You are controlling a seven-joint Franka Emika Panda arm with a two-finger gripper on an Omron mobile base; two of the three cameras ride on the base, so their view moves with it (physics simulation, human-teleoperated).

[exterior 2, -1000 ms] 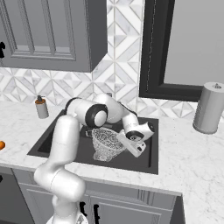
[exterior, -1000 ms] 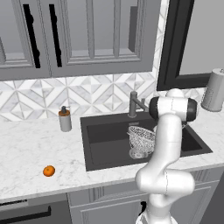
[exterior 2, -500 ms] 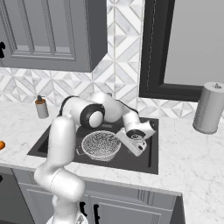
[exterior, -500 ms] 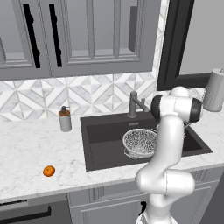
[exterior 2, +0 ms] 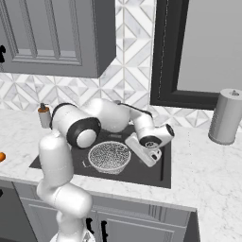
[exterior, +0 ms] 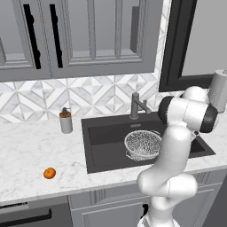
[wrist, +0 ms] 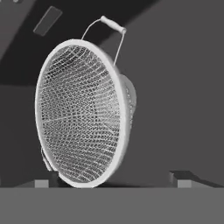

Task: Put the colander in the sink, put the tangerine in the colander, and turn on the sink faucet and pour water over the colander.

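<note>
The colander (exterior: pixel 142 144) (exterior 2: pixel 109 156) rests upright on the floor of the dark sink (exterior: pixel 102 137) (exterior 2: pixel 142 173), right of centre. My gripper (exterior 2: pixel 150 156) hangs inside the basin just to the colander's right, open, with nothing held. In the hand view the colander (wrist: pixel 81 113) shows rim-on, its wire handle at the top, and the fingertips (wrist: pixel 41 183) stand wide apart below it. The tangerine (exterior: pixel 49 173) (exterior 2: pixel 1 157) lies on the marble counter left of the sink. The grey faucet (exterior: pixel 136 105) stands behind the basin, spout angled over it.
A grey soap pump bottle (exterior: pixel 66 121) (exterior 2: pixel 44 116) stands on the counter at the sink's back left corner. A paper towel roll (exterior: pixel 218 90) (exterior 2: pixel 226 116) stands at the far right. My own arm arches over the sink's right half.
The colander, tilted on its side above the sink floor a second ago, has dropped and settled upright. My hand has drawn back slightly to its right.
</note>
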